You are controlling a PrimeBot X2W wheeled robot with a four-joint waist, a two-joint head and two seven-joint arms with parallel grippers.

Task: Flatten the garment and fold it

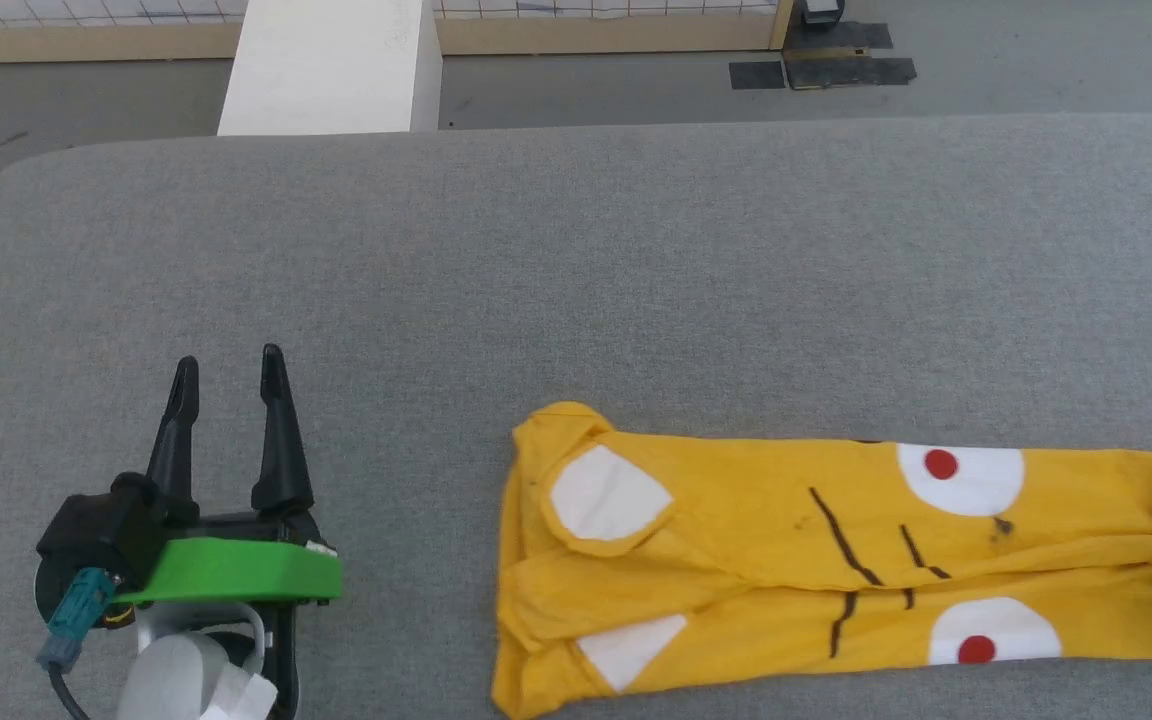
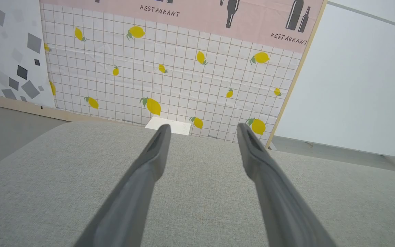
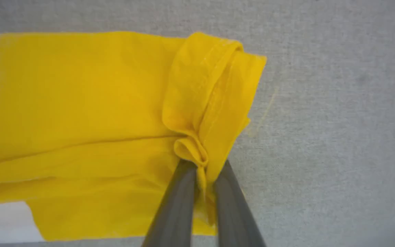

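The right gripper (image 3: 202, 166), at the lower middle of its wrist view, was pinched tight on a bunched edge at one end of the yellow tiger-face T-shirt (image 3: 81, 103). The left gripper (image 1: 226, 375), at the lower left of the head view, stood wide apart and empty over the grey fabric-covered table (image 1: 576, 250). The shirt lay along the head view's lower right as a long narrow band. Its sides looked already folded in, and the crosswise folds seemed left to do.
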